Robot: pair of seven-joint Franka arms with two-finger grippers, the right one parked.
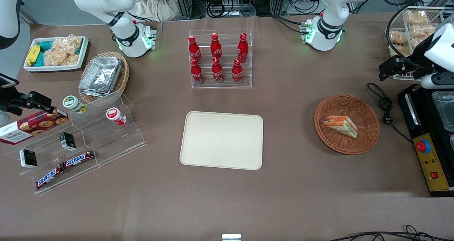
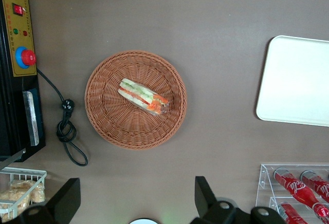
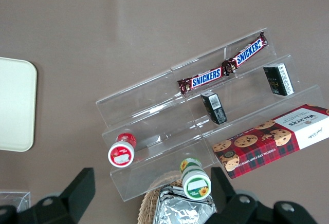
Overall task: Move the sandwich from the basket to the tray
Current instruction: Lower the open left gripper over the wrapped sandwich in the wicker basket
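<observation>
Sandwich (image 1: 341,125) is what we find lying on its side in the reddish-brown wicker basket (image 1: 369,134), a pale bread wedge with orange-red and green filling; the wrist camera shows the same sandwich (image 2: 143,96) a little off the middle of the basket (image 2: 108,118). The basket sits toward the working arm's end of the table. Beside it, well apart and near the table's middle, we see the cream-beige tray (image 1: 222,140) with nothing on it; one rounded end of the tray (image 2: 295,82) also shows from the wrist.

We see the left gripper (image 2: 136,203) hovering high above the table beside the basket, touching nothing, its two dark fingers (image 2: 204,196) spread wide apart and holding nothing. From the front, this gripper (image 1: 399,69) hangs near the black control box (image 1: 427,145) with a red button.

Farther from the front camera than the tray stands a clear rack of red cola bottles (image 1: 217,58).
</observation>
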